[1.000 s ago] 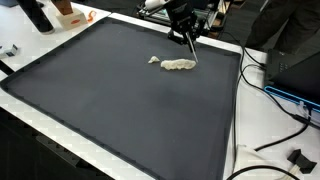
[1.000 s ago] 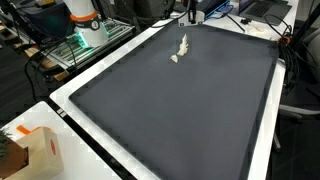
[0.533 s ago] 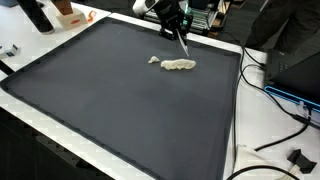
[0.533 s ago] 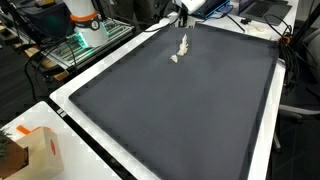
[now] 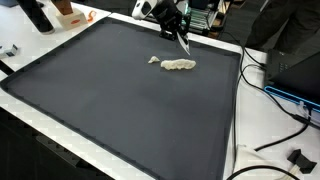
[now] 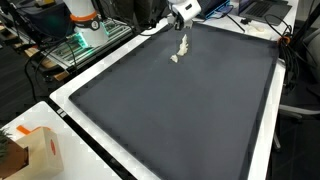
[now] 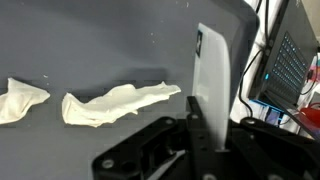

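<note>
Dark mat (image 5: 110, 100) covers most of the table (image 5: 50, 135). Near its far edge lies a long twisted white scrap (image 5: 180, 65), cloth or paper, cannot tell which. It lies flat on the mat, touching nothing. A small crumpled scrap (image 5: 153, 60) sits just beside one end, apart from it. The wrist view shows the same pair: long scrap (image 7: 120, 103), small scrap (image 7: 20, 100), with a clear strip of mat between them.

The gripper (image 5: 187, 46) hangs above the mat, just past the long scrap on the far-edge side, tilted, its tip pointing down toward the scrap's end. The fingers (image 7: 212, 80) look pressed together in the wrist view, with a thin pale blade between them. Neither scrap is held.

Risks, as I judge them:
- The blade brought down would only poke or press. The scrap looks light and would likely skid or bunch on the mat.
- The tilt means one side of the blade lands first, which could drag the scrap sideways into the small piece.
- A twisted strip caught at one end lifts unevenly and may slip free.
- The mat's far rim is close, with cables (image 5: 270, 90) off to the side. A wide swing risks a snag.
</note>
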`<state>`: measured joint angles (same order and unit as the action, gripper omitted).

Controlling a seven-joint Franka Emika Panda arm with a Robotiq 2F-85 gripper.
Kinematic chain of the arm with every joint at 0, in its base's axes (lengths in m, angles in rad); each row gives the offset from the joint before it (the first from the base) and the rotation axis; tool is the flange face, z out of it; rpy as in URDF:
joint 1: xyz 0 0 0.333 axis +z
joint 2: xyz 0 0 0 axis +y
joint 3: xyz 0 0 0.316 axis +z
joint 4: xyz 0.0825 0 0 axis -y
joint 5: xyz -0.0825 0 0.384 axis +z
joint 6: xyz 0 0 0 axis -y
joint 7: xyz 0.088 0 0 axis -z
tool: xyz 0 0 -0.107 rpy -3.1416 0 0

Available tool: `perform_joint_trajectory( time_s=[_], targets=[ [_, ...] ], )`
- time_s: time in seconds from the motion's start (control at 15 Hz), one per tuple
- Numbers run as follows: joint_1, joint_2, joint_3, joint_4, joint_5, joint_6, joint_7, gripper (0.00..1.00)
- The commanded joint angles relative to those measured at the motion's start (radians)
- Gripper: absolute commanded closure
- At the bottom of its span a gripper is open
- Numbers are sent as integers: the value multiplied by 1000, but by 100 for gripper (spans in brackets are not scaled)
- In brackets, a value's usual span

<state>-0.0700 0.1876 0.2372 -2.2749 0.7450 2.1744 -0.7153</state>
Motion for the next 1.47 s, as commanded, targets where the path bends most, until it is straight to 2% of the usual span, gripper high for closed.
perform_joint_trajectory(
  time_s=[0.0,0.87,1.4],
  targets=[
    [28,28,-47,13,62,-37,-51,99],
    [33,43,-114,-6,143,-19,19,99],
    [52,-7,-125,-34,145,2,180,99]
  ],
)
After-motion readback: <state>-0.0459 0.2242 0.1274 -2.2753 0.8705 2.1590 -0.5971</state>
